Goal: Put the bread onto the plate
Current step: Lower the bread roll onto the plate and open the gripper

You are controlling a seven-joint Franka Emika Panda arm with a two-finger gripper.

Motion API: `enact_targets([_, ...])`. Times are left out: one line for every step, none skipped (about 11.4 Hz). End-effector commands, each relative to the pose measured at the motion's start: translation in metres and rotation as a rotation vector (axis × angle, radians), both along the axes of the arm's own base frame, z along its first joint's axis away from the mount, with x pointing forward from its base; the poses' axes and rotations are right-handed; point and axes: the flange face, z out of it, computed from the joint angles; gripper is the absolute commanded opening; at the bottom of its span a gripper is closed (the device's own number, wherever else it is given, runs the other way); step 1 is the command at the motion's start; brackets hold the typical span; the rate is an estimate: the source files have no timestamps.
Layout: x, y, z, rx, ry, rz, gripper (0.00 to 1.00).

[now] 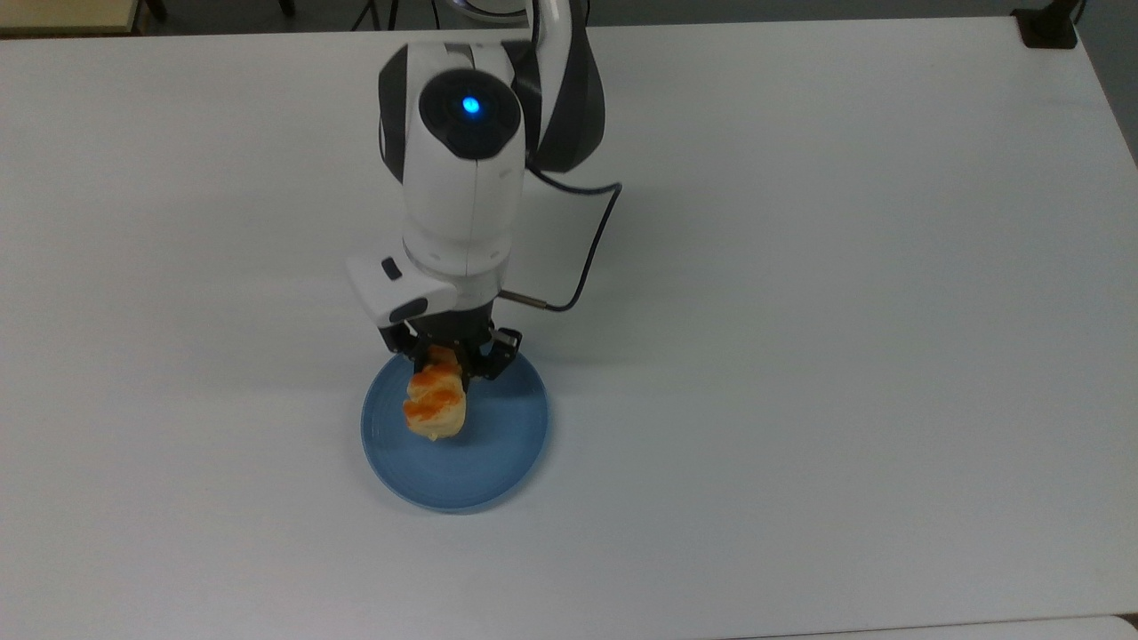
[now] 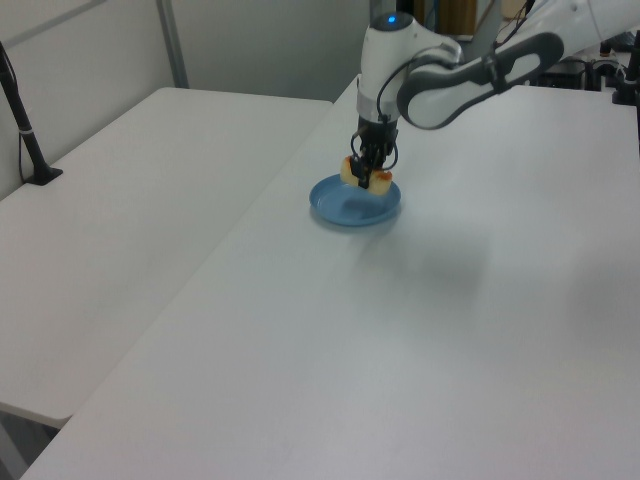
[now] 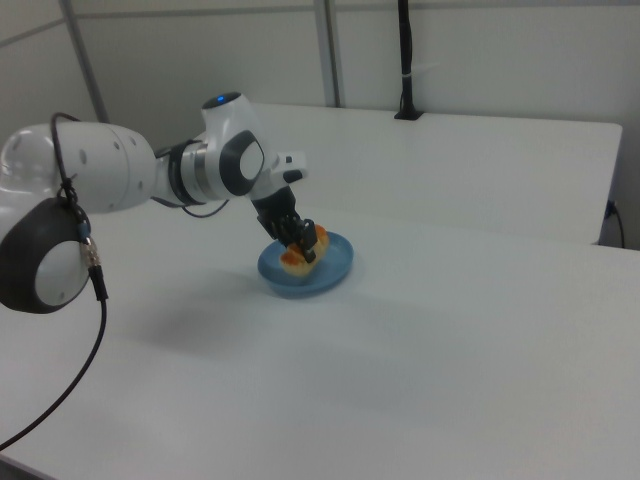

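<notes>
The white robot arm reaches down over the round matte blue plate, and its black two-finger gripper is clamped around the middle of the small pale-cream bun with orange-brown glazed stripes. In the top view the bun hangs over the plate's 10 o'clock part, inside the rim; whether it touches the plate I cannot tell. The plate sits on a plain white table, with a black cable looping at the arm's 3 o'clock.
</notes>
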Motion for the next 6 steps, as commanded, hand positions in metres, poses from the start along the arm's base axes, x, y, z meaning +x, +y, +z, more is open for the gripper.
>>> enact_targets([0.013,0.001,-0.02,-0.043,-0.021,0.043,0.48])
enact_targets([0.014,0.002,-0.02,-0.037,-0.032,0.039,0.53])
enact_targets([0.013,0.002,-0.023,-0.035,-0.026,0.036,0.83])
enact_targets([0.012,0.002,-0.022,-0.037,-0.025,0.038,1.0])
enact_targets([0.012,-0.003,-0.019,-0.031,-0.025,0.023,1.0])
enact_targets([0.011,-0.006,-0.006,-0.027,-0.039,0.009,1.0])
